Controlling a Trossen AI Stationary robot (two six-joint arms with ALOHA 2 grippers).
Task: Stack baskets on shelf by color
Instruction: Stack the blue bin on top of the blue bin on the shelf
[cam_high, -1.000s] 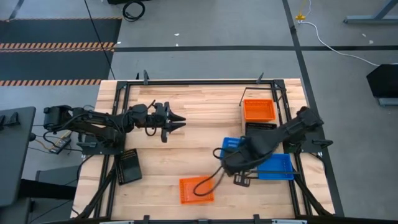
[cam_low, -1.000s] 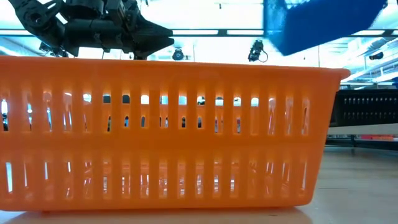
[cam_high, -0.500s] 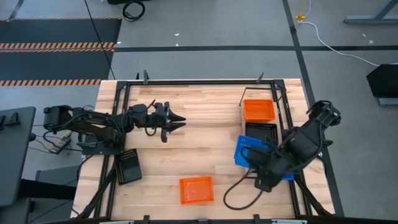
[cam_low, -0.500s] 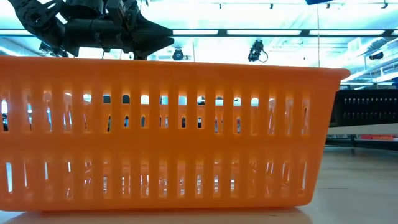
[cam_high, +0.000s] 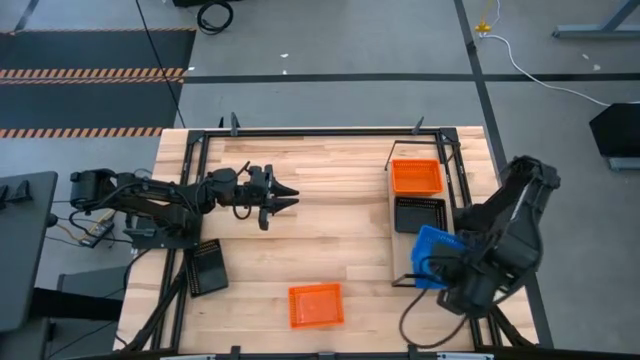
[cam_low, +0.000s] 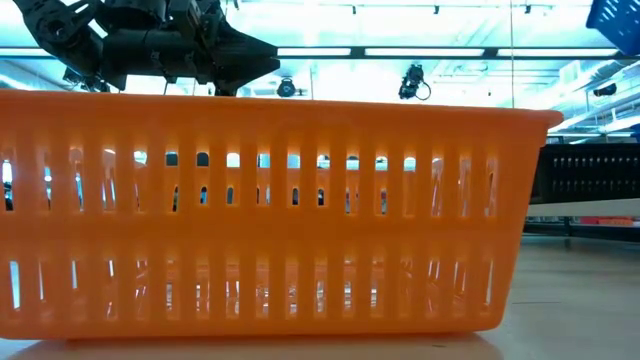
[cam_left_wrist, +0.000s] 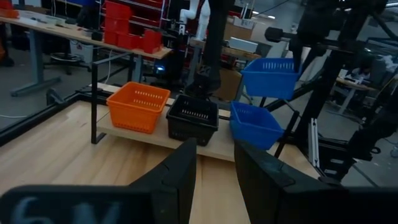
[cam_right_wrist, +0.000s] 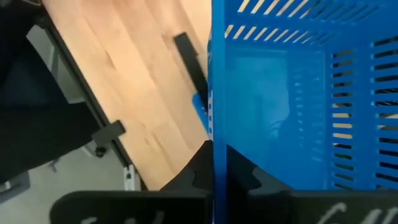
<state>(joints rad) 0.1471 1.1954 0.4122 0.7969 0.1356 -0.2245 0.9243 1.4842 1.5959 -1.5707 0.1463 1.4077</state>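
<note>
Right tool (cam_right_wrist: 214, 163) is clamped on our blue basket's (cam_high: 437, 255) wall, above the shelf (cam_left_wrist: 155, 135); left tool (cam_high: 288, 195) hovers mid-tabletop (cam_high: 320, 240), fingers parted, holding nothing.

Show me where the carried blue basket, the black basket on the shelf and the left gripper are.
carried blue basket (cam_left_wrist: 268, 76): left wrist view, its mesh side.
black basket on the shelf (cam_high: 419, 214): high view, its floor.
left gripper (cam_high: 291, 197): high view, between its fingertips.

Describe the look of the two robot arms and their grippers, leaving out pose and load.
Both arms are dark, near-black, built of chunky jointed segments. The left gripper ends in two tapered black fingers; in its wrist view the fingers are broad matte black wedges. A black cable loops below the right arm. The right gripper has the same black angular fingers. Blurred pale lettering marks each wrist housing.
</note>
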